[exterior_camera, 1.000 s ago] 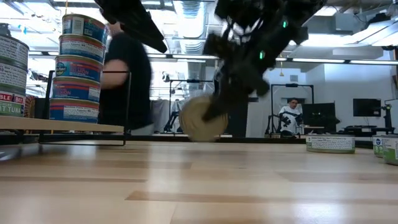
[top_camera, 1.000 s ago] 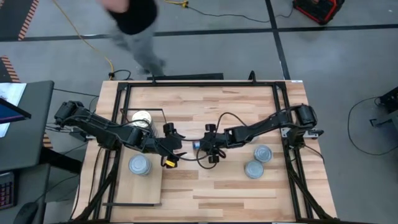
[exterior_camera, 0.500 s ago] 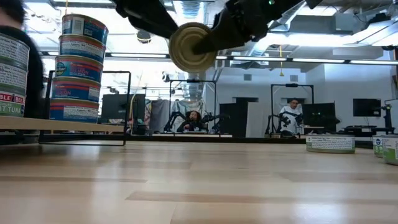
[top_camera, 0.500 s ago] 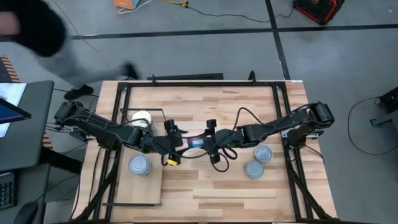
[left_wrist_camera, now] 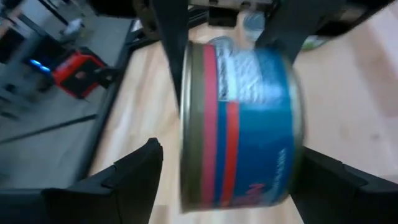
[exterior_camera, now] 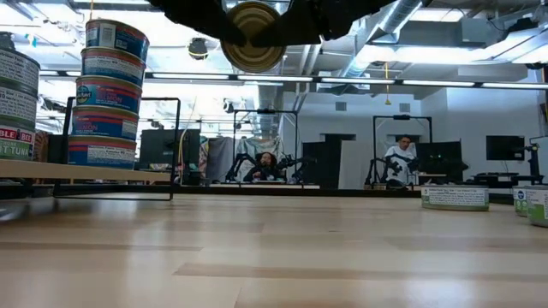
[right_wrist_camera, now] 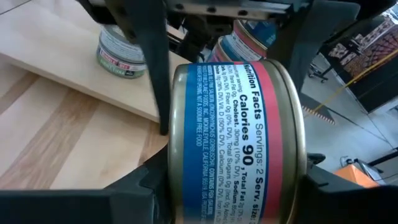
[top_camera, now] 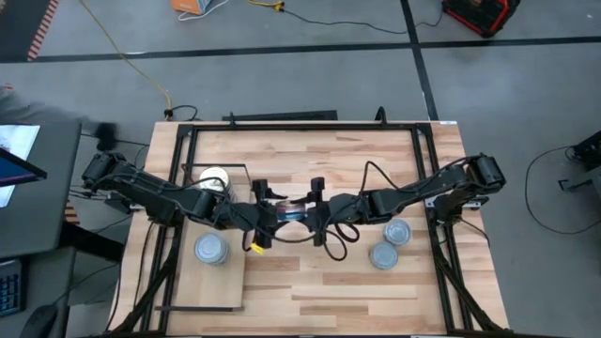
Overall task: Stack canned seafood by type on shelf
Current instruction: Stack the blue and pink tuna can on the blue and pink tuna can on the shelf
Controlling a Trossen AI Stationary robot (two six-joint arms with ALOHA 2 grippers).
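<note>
Rigid, slick salmon tin [right_wrist_camera: 236,143], gripped by right tool [top_camera: 315,212]; left tool [top_camera: 266,214] gapes around it, right of the shelf [top_camera: 211,286].

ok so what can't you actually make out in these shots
- High view: only the tin's edges are covered by the left pincer and right pincer on either side of it.
- Low view: both pincers are cut off by the top edge; only the tin's gold end shows.
- Left wrist view: the tin's label is blurred, unreadable.
- Low view: the nearer stack on the shelf is cut by the left edge.
</note>
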